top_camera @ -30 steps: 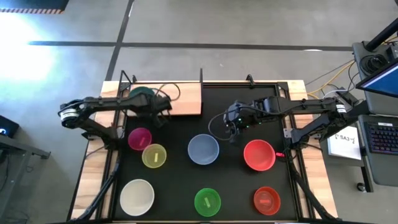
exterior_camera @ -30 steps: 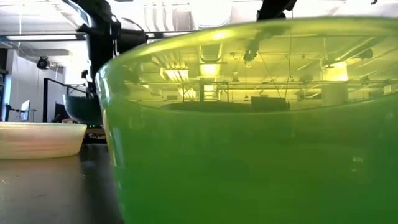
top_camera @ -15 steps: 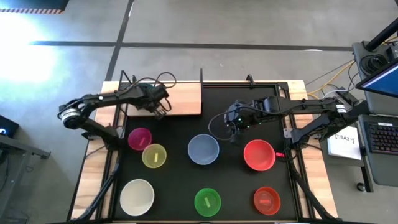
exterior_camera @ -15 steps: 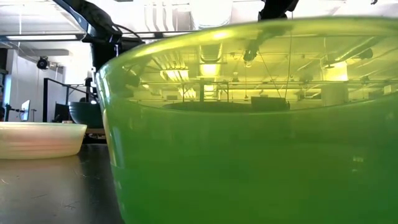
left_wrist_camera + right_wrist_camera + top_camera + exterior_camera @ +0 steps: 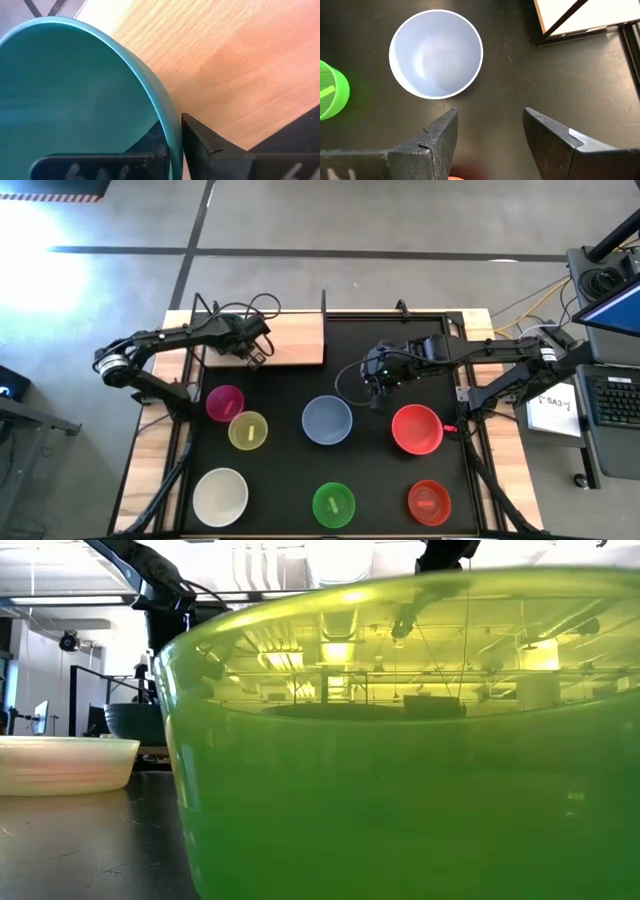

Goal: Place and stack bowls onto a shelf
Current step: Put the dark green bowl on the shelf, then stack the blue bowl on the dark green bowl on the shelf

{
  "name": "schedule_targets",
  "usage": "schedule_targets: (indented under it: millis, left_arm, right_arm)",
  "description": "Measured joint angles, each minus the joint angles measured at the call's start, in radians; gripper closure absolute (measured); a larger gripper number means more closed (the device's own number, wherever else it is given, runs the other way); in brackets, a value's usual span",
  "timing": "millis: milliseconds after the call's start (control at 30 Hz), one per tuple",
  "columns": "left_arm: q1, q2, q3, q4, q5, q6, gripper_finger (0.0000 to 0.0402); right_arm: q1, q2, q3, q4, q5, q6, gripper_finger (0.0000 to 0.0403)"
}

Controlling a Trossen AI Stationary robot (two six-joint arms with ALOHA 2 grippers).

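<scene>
Since a second ago the left gripper has stayed at the light wooden shelf board, and it is clamped on the rim of the round teal plastic bowl, which sits on the board's left end. On the black table lie the small magenta, yellow, cream, blue-grey, green and red bowls. Right gripper hovers beyond the blue-grey bowl, fingers spread, holding nothing.

Two dark jointed arms — looping black cables
</scene>
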Motion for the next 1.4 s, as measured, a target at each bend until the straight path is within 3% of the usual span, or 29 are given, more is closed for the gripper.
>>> schedule_targets:
  millis: [200,433,600,733,1033,1300,1400]
  left_arm:
    - [0.0,0.0,0.013,-0.017,-0.001,0.001,0.0323]
    - [-0.004,0.0,0.149,-0.123,-0.078,0.041,0.0267]
    - [-0.018,-0.002,0.215,-0.14,0.115,0.008,0.0249]
    - [-0.07,-0.009,0.242,-0.138,0.126,0.008,0.0249]
    - [-0.344,-0.04,0.264,-0.073,0.13,-0.08,0.0248]
    - [-0.663,-0.036,0.259,0.062,0.124,-0.184,0.0248]
    - [-0.764,-0.035,0.259,0.082,0.077,-0.229,0.0248]
  right_arm:
    - [0.0,0.0,0.0,-0.005,-0.002,0.0,0.0193]
    - [0.0,0.0,0.0,-0.019,-0.003,0.0,0.0193]
    - [0.001,0.0,-0.006,-0.027,-0.104,-0.003,0.0193]
    - [0.015,0.0,-0.007,-0.022,-0.204,-0.051,0.0193]
    - [0.115,0.049,-0.018,0.054,-0.234,-0.134,0.0193]
    - [0.203,0.2,-0.02,0.067,-0.233,-0.211,0.02]
    - [0.227,0.258,-0.02,0.09,-0.232,-0.242,0.021]
